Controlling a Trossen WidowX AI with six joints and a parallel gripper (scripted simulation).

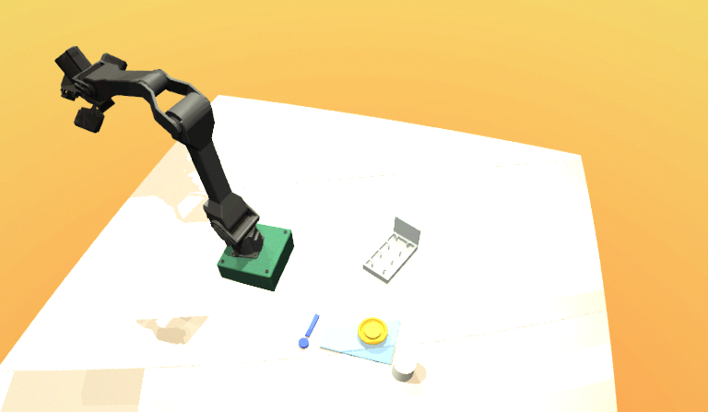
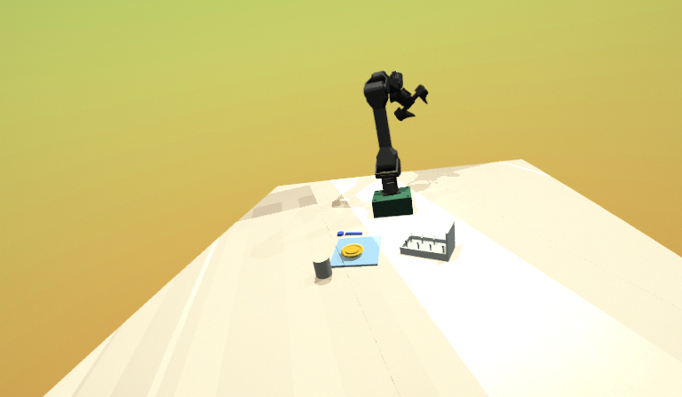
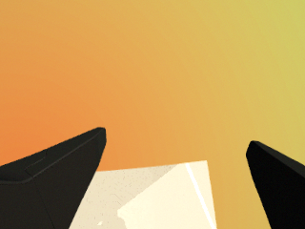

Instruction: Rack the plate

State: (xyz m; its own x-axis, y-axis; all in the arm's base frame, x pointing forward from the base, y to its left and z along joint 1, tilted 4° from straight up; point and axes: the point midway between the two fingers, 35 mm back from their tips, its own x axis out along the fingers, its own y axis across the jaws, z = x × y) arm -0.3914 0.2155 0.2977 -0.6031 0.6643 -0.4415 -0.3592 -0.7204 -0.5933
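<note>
The yellow round plate [image 1: 372, 329] [image 2: 352, 250] lies flat on a light blue board [image 1: 339, 337] [image 2: 369, 258]. The grey dish rack [image 1: 375, 274] [image 2: 424, 255] stands apart from the board, with short upright pegs in rows and a tall panel at one end. No plate stands in it. My gripper [image 2: 421, 109] [image 3: 177, 141] is open, with nothing between its fingers. It is raised high, on the far side of the green base from the plate and rack. The wrist view shows neither plate nor rack.
A blue spoon-like utensil [image 1: 312, 325] [image 2: 353, 234] lies beside the board. A grey cup [image 1: 403, 370] [image 2: 322, 268] stands close to a board corner. The green base block [image 1: 282, 261] [image 2: 392, 205] carries the arm. A table edge [image 3: 143, 168] shows in the wrist view.
</note>
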